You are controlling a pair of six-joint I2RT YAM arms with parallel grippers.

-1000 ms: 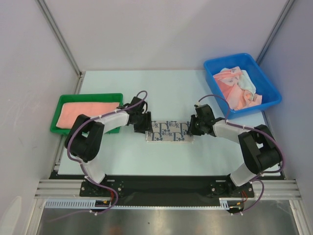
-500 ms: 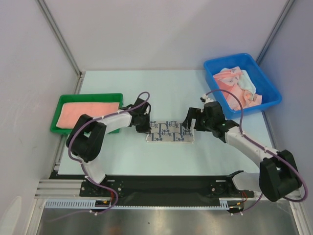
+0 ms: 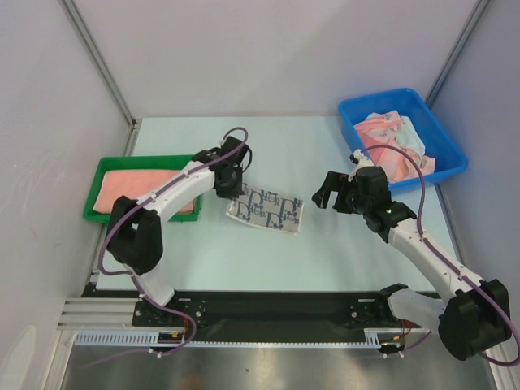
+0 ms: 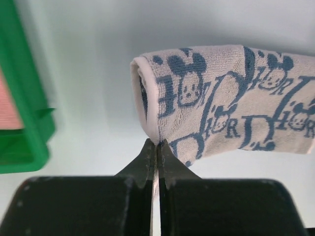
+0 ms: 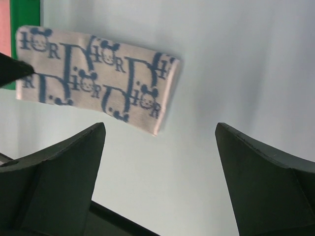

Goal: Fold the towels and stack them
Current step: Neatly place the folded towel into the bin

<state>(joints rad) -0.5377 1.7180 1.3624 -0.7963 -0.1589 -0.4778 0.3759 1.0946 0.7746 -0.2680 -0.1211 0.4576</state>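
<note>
One patterned towel (image 3: 265, 210), white cloth printed in navy letters and small cartoon faces, was folded into a narrow oblong. It lay slantwise over the middle of the bench (image 3: 325, 252), between the two arms, its left end just beside the green tray (image 3: 145, 161). Whether its far end touched the bench could not be told.

One pair of left fingers (image 4: 156, 150) was pressed fully together, pinching the middle of the left end of the patterned towel where the fold rounded over. In the left wrist view the layers of the fold bulged open above the pinch, and the rest of the cloth ran off to the right.

One pair of right fingers (image 3: 325, 188) was spread wide with nothing between them. They hung above the bench to the right of the patterned towel and apart from it. The right wrist view showed the towel's right end beyond the two tips, untouched.

One pink towel (image 3: 146, 185), terry, lay flat inside the green tray at the left side of the bench and covered most of its floor.

Several crumpled towels (image 3: 394, 146), pink and white, were heaped unfolded in the blue bin (image 3: 357, 110) at the far right corner of the bench. Their exact count could not be told from the heap.
</note>
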